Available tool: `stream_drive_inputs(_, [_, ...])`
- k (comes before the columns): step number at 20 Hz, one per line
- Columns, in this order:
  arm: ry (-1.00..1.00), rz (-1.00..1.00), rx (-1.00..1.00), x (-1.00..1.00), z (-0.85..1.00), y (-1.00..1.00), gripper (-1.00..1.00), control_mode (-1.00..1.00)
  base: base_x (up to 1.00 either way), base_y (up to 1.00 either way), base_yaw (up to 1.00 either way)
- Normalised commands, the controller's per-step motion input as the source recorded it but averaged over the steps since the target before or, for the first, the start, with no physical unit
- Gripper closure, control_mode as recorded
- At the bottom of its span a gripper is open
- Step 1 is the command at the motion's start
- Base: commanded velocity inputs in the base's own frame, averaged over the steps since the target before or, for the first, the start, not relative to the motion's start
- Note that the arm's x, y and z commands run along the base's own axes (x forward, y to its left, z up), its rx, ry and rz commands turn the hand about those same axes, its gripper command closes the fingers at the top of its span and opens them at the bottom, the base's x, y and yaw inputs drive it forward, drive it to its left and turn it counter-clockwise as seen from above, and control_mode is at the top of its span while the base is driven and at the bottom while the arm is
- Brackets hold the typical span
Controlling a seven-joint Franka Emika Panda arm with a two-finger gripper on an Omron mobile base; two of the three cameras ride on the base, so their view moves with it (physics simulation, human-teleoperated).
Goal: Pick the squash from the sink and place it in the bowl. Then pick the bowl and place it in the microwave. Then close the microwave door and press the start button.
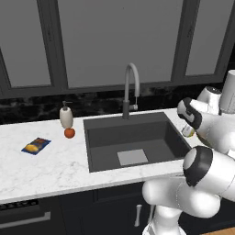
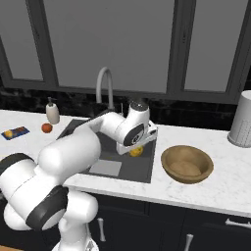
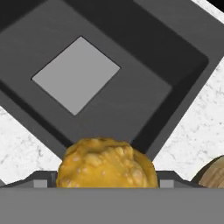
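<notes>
My gripper (image 2: 137, 148) is shut on the squash (image 2: 136, 151), a small lumpy yellow-orange vegetable, and holds it in the air over the right side of the sink (image 2: 142, 164). In the hand view the squash (image 3: 106, 162) sits between the two finger tips, above the sink's (image 3: 144, 74) right rim. From the left base view the squash (image 1: 188, 132) peeks out beneath the hand. The wooden bowl (image 2: 186, 179) stands upright on the counter just right of the sink, and its edge (image 3: 215, 173) enters the hand view at lower right. The microwave is out of view.
A gooseneck faucet (image 1: 131, 87) rises behind the sink. Left of the sink are a soap bottle (image 1: 66, 115), a round red-orange fruit (image 1: 69, 133) and a blue snack packet (image 1: 36, 146). A grey canister (image 2: 242, 120) stands at the far right.
</notes>
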Motion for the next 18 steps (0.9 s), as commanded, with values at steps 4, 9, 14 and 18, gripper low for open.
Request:
stream_drive_inputs(4, [0.00,-0.01,0.00,-0.07,0.21,-1.00,1.00,-1.00,0.00,0.00,0.00])
stream_drive_inputs(9, [0.00,-0.06,0.00,0.05,0.13,-1.00,1.00,-1.00,0.00,0.00,0.00])
stream_drive_inputs(14, [0.01,-0.04,-0.02,0.14,-0.14,-0.95,1.00,-1.00,0.00,0.00,0.00])
stream_drive_inputs(18, [0.00,-0.01,-0.10,0.34,-0.29,-0.68,1.00,-1.00,0.00,0.00,0.00])
